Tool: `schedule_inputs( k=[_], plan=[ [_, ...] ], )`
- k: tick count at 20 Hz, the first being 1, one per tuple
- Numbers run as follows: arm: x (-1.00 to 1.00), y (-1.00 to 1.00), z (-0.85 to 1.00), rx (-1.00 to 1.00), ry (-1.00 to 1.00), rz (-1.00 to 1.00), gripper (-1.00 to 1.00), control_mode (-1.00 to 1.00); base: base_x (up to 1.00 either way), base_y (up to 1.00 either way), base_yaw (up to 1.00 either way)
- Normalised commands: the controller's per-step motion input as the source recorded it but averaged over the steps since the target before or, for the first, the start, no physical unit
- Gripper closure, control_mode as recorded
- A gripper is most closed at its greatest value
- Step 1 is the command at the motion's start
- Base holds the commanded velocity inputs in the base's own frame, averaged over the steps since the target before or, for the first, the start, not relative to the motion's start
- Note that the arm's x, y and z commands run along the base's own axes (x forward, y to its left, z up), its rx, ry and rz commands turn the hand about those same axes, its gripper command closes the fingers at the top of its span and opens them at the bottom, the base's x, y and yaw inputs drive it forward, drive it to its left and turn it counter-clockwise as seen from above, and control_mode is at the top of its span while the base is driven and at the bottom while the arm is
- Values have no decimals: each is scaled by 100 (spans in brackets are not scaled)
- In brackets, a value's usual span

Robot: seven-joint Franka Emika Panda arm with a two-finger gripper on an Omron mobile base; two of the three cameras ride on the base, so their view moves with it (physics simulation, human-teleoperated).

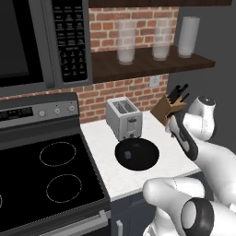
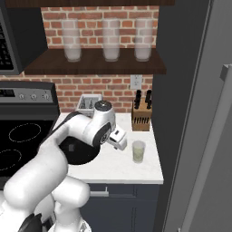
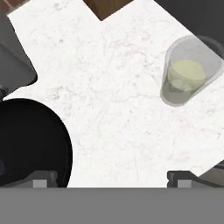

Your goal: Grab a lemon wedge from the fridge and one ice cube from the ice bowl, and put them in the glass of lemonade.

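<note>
My gripper [image 3: 113,179] is open with nothing between its fingers, and it hovers over bare white counter [image 3: 113,96] between the ice bowl and the glass of lemonade. The wide black ice bowl [image 1: 145,159] sits in front of the toaster with a small greyish ice cube [image 1: 127,156] inside; its rim [image 3: 65,144] lies left of the fingers. The glass of lemonade [image 3: 188,76] stands to the right, also seen near the counter's right end [image 2: 138,152] just beside the gripper [image 2: 118,139]. A pale yellow patch shows inside the glass; I cannot tell whether it is the lemon wedge. The dark grey fridge [image 2: 195,90] stands at the right.
A silver toaster [image 1: 123,118] and a wooden knife block [image 2: 141,115] stand against the brick wall. The black stove top [image 1: 46,175] lies to the left, under the microwave [image 1: 27,41]. Three frosted glasses [image 2: 111,41] stand on the dark shelf above.
</note>
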Motion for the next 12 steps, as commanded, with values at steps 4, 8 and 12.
schedule_inputs(
  k=[4,8,12],
  plan=[
    [-13,58,38,0,22,28,-100,-100,0,0,0],
    [-10,73,62,-10,18,24,-100,-100,0,0,0],
    [-28,39,46,-3,8,20,-100,-100,0,0,0]
  ],
)
